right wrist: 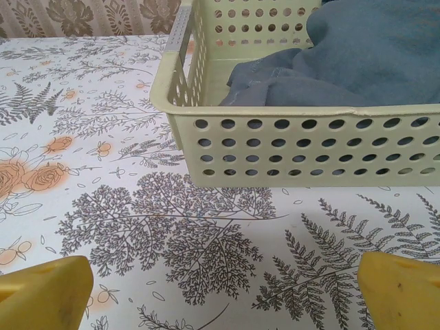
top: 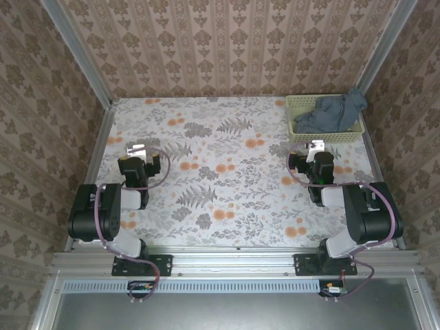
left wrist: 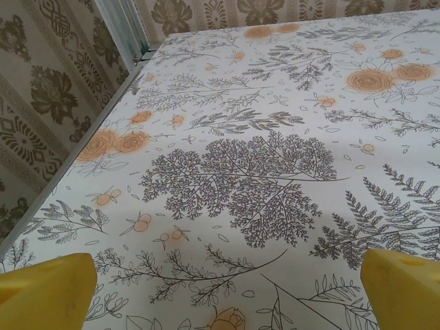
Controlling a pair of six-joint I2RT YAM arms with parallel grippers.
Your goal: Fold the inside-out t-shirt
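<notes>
Both arms sit folded low, elbows tucked back above their bases. The left gripper [top: 136, 150] and right gripper [top: 315, 146] point forward, yellow fingers [left wrist: 45, 292] spread wide and empty.

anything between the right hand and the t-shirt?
Right wrist view: a bare stretch of table, then the near wall of the basket. The t-shirt lies inside, behind that wall. The right hand is open, holding nothing.
</notes>
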